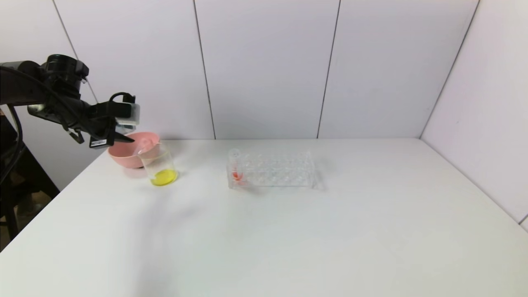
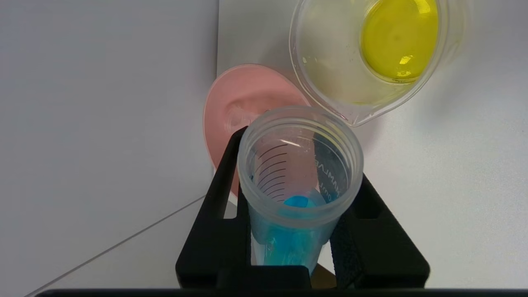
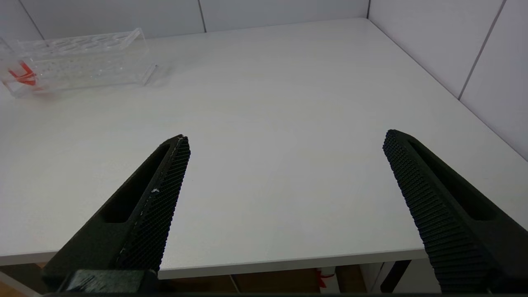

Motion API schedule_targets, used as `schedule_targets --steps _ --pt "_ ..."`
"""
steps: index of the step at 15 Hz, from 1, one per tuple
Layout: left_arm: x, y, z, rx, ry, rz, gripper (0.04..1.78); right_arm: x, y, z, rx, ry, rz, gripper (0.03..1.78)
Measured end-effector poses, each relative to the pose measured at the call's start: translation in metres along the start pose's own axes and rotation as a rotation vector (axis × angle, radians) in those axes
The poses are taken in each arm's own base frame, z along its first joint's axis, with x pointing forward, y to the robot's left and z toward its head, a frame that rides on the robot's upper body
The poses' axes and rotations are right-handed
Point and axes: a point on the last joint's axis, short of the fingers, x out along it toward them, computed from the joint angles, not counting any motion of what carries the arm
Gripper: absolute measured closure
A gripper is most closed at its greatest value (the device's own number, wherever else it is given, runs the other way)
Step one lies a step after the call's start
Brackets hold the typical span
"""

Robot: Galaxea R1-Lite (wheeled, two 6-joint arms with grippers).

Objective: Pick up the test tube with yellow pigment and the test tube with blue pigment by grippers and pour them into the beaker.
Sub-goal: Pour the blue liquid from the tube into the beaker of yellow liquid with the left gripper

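- Our left gripper (image 2: pixel 295 243) has its black fingers (image 2: pixel 214 222) pinching the clear, blue-tipped test tube with blue pigment (image 2: pixel 299 185); the wrist view looks into its open mouth, with blue pigment settled in the tip.
- The tube's mouth sits just beside the pouring lip of the small clear glass beaker (image 2: pixel 371 53), not yet over it. We see no blue in the beaker.
- The beaker stands on the white worktop (image 1: pixel 264 231), near its left rear corner, with a yellow pool at its bottom; we judge the yellow pour done. The yellow tube itself we cannot locate.
- A pink bowl (image 1: pixel 128 154) sits to the left of and slightly behind the beaker, close to it.
- Step in hand, as we judge it: the blue pour. Bring the mouth over the beaker's opening first, then tip slowly, keeping the rim clear of the glass.
- A clear plastic rack (image 1: pixel 272 170) mid-worktop holds a red-tipped tube (image 1: pixel 236 167).
- Our right gripper (image 3: pixel 284 173) hangs idle above the worktop's near edge, fingers spread wide, holding nothing.
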Motion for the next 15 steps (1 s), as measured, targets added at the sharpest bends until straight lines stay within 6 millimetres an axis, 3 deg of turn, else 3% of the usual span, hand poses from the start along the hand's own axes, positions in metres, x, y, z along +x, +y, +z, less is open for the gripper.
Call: schedule_targets --steps 8,15 --pt "0.009 -0.004 0.003 -0.003 0.021 -0.032 1.29 0.000 0.000 0.000 0.000 0.000 0.000 0.10" --pt "0.000 -0.012 0.004 -0.035 0.105 -0.126 1.29 0.000 0.000 0.000 0.000 0.000 0.000 0.10"
